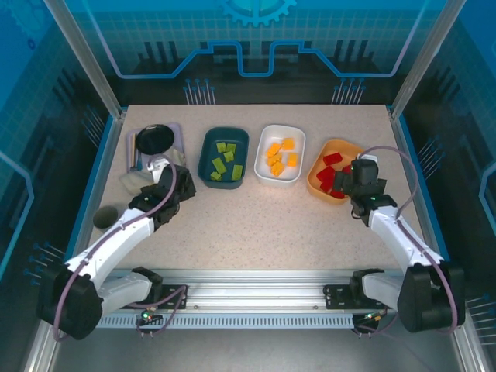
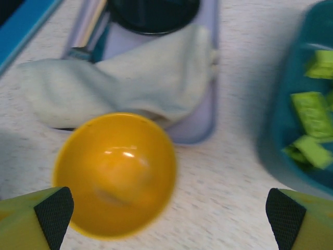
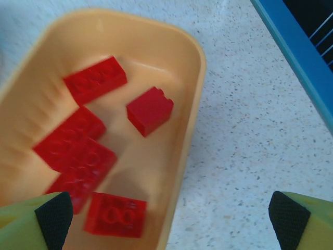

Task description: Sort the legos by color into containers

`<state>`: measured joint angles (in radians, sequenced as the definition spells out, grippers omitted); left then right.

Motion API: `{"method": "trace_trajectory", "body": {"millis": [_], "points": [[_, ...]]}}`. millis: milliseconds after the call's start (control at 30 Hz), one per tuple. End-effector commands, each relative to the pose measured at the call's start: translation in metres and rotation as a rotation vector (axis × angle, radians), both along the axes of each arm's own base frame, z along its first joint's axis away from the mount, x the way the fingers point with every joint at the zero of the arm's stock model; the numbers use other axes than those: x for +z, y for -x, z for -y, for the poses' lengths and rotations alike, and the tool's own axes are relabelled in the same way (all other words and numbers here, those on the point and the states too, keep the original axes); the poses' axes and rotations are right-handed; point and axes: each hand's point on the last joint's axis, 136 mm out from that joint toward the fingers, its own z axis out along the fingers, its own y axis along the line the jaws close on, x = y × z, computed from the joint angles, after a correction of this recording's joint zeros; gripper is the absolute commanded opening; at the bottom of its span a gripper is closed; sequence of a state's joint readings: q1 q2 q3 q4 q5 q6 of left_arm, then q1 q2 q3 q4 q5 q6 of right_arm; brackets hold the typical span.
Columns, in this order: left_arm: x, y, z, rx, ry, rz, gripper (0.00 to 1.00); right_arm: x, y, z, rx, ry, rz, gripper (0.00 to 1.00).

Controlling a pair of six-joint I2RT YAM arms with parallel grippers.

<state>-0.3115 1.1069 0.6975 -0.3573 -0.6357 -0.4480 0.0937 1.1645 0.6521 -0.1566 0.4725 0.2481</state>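
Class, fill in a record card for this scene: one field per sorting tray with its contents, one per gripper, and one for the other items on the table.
dark teal tray: lime green legos
white tray: orange-yellow legos
orange tray: red legos
left gripper: open, a yellow bowl below it
right gripper: open, over the orange tray's edge
other items: lavender tray holding a black bowl, with a pale cloth lying across it

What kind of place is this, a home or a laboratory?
Probably a robot test booth in a lab: a speckled table fenced by metal posts and blue printed panels, with two arms bolted to a rail.
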Motion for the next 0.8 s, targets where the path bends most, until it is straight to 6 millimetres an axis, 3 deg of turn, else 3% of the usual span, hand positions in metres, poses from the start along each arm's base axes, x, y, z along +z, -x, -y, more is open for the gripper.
{"method": "trace_trajectory", "body": {"millis": [0,200,233,300,433,567,667,767], "points": [[-0.003,-0.024,-0.014,-0.059,-0.112,0.051,0.99,0.002,-0.020,0.002,0.054,0.130,0.047,1.00],[-0.045,-0.060,-0.027,-0.097,-0.079,0.026,0.99,-0.031,-0.042,-0.010,0.109,0.098,0.074,1.00],[-0.050,-0.068,-0.028,-0.106,-0.076,0.038,0.99,-0.027,-0.051,-0.013,0.123,0.087,0.094,1.00],[-0.052,-0.083,-0.029,-0.129,-0.071,0.047,0.99,-0.022,-0.066,-0.017,0.154,0.074,0.151,1.00],[-0.052,-0.108,-0.031,-0.183,-0.042,0.114,0.99,-0.031,-0.081,-0.023,0.184,0.015,0.147,1.00],[-0.045,-0.101,-0.027,-0.217,-0.020,0.192,0.99,-0.028,-0.073,-0.040,0.285,0.014,0.220,1.00],[-0.041,-0.085,-0.031,-0.195,-0.030,0.293,0.99,-0.028,-0.060,-0.039,0.295,0.002,0.319,1.00],[-0.042,-0.087,-0.030,-0.198,-0.029,0.283,0.99,-0.032,-0.059,-0.037,0.281,0.007,0.326,1.00]]}}
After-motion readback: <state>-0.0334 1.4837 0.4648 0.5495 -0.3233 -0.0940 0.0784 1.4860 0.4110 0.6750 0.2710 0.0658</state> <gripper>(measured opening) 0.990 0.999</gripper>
